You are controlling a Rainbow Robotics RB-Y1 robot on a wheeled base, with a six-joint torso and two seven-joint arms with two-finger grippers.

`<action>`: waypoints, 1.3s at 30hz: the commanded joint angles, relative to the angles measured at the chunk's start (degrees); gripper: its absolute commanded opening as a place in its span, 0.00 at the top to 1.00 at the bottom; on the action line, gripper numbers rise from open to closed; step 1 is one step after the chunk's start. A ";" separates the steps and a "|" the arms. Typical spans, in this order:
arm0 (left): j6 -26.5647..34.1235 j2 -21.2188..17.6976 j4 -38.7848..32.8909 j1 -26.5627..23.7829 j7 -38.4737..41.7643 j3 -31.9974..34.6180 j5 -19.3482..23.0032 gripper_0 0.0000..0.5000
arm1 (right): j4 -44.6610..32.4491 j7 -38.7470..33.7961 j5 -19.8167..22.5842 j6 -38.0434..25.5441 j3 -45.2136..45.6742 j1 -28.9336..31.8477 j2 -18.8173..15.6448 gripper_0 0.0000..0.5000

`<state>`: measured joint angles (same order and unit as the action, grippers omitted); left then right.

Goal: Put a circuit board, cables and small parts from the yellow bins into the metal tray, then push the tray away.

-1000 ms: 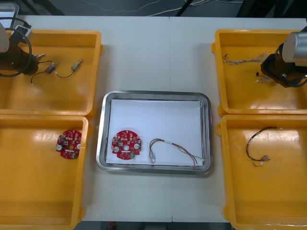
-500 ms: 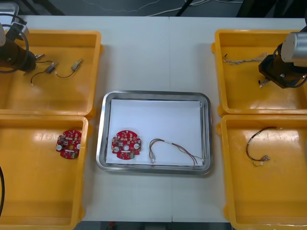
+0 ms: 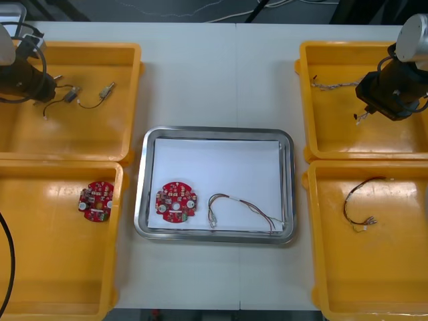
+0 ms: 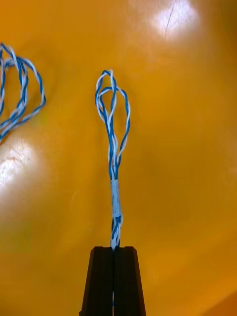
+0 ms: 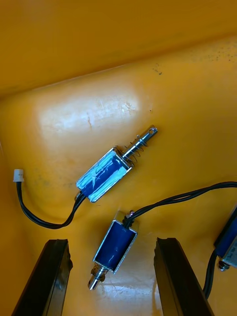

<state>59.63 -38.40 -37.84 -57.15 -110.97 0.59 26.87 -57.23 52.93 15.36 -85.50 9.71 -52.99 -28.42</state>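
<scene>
Near left bin (image 3: 40, 267): one spare board (image 3: 95, 200) lies in it
Near right bin (image 3: 381, 281): a red and yellow cable (image 3: 360, 200) lies in it, not yet fetched
Tray (image 3: 214, 237): sits between the bins, white inside; a board (image 3: 176, 201) and a thin cable (image 3: 241, 210) lie in it, just apart
Change, right: within the last second the right gripper (image 4: 114, 252) has come up off the floor of the far right bin (image 3: 305, 80); the twisted cable (image 4: 114, 148) now hangs from it
Right gripper: fingers pinched tight on one end of the twisted cable, loop trailing away from them; arm reaches in from the outer side
Second twisted cable (image 3: 332, 85): lies in the same bin, a little apart
Change, left: the left gripper (image 5: 112, 243) has barely moved, still over the parts in the far left bin (image 3: 137, 80)
Left gripper: spread wide, pointing down, a small part (image 5: 117, 247) between the fingers, untouched; another part (image 5: 104, 174) just beyond
Reading: the cable pick is not done yet, carry to the tray comes after it; the part grasp and the tray push remain
</scene>
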 commanded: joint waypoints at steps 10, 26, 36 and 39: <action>-1.18 1.66 -0.21 -2.27 -6.45 1.69 -1.12 0.00 | -2.00 0.24 2.57 -4.24 1.02 -2.29 1.09 1.00; -1.00 0.52 -0.21 -1.12 -6.98 1.87 -0.77 0.02 | -2.00 3.23 2.13 -3.27 0.84 -2.64 0.12 0.00; -0.39 0.17 -0.21 0.02 -7.59 5.03 -0.33 0.03 | -0.16 12.20 2.83 -1.87 1.19 -2.91 -2.08 0.00; 0.75 -0.27 -0.21 0.02 -8.03 5.56 0.20 0.03 | 1.86 13.08 3.10 0.07 1.28 -3.17 -2.52 0.00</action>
<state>59.39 -37.31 -37.56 -57.01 -111.26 4.38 26.42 -56.68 62.82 17.69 -87.09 9.71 -53.02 -28.40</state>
